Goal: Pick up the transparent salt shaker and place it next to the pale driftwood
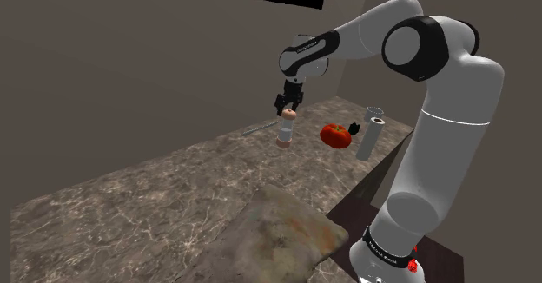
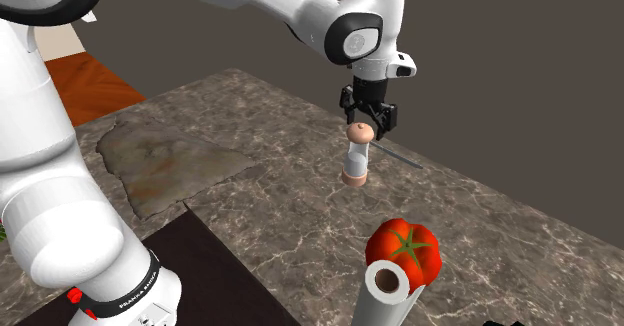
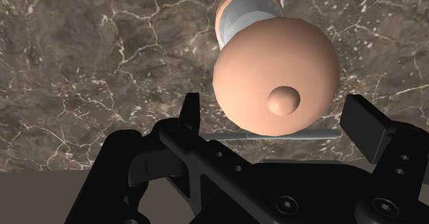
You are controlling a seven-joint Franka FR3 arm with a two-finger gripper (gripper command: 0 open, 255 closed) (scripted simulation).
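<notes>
Marble desk (image 1: 130,203), pale driftwood (image 1: 278,233) slab flat by stand; end effector (image 1: 288,108) poised above, fingers spread, holding nothing, prob. lined up to clasp cap of salt shaker (image 1: 286,132) standing upright on desk, well apart from slab.

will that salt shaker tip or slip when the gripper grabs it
Probably tippy: the salt shaker stands tall and narrow on a small base. Its smooth rounded cap may slip from the open gripper if pinched high. The clear middle looks rigid, so it likely won't squash.

End effector (image 1: 288,109) downward, fingers (image 3: 368,123) apart
</notes>
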